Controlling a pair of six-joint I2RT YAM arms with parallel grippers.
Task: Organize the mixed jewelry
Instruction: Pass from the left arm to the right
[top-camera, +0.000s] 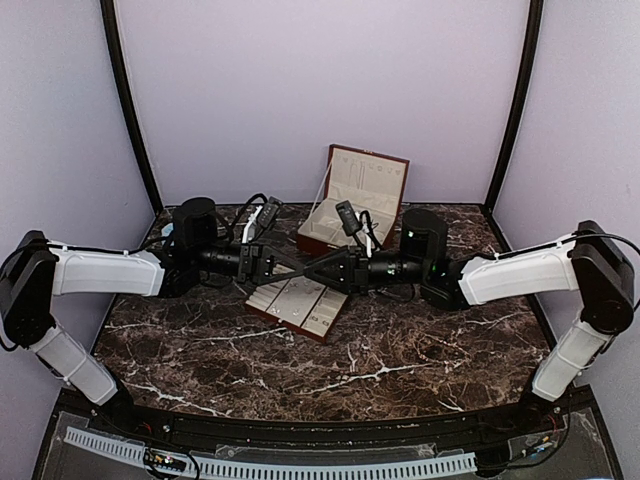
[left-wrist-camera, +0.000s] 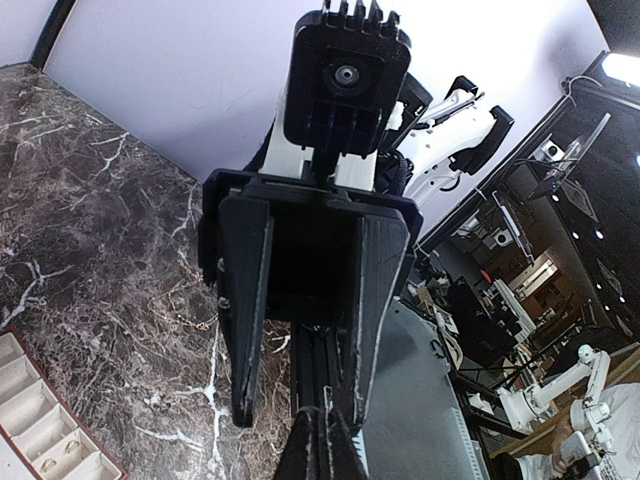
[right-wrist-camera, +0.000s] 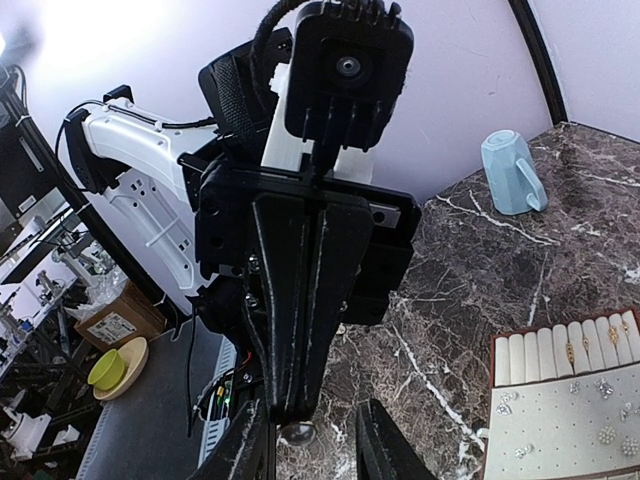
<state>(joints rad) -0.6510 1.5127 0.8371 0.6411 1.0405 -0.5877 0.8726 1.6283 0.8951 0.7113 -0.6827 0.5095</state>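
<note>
My two grippers meet tip to tip above the cream-lined tray (top-camera: 300, 305). My left gripper is shut on a tiny stud earring (right-wrist-camera: 298, 432), whose round head shows at the fingertips. Its thin metal post (left-wrist-camera: 326, 398) shows in the left wrist view. My right gripper is open, with its fingers (right-wrist-camera: 245, 445) on either side of the left gripper's tip (left-wrist-camera: 320, 445). Several small jewelry pieces (right-wrist-camera: 605, 435) lie in the tray (right-wrist-camera: 560, 400). A thin gold chain (left-wrist-camera: 186, 312) lies on the marble.
A red-brown hinged box (top-camera: 355, 195) stands open behind the tray. A blue cup (right-wrist-camera: 510, 172) lies on the marble at the far left, by the left arm. Purple walls close in the back and sides. The tray's corner also shows in the left wrist view (left-wrist-camera: 40, 420).
</note>
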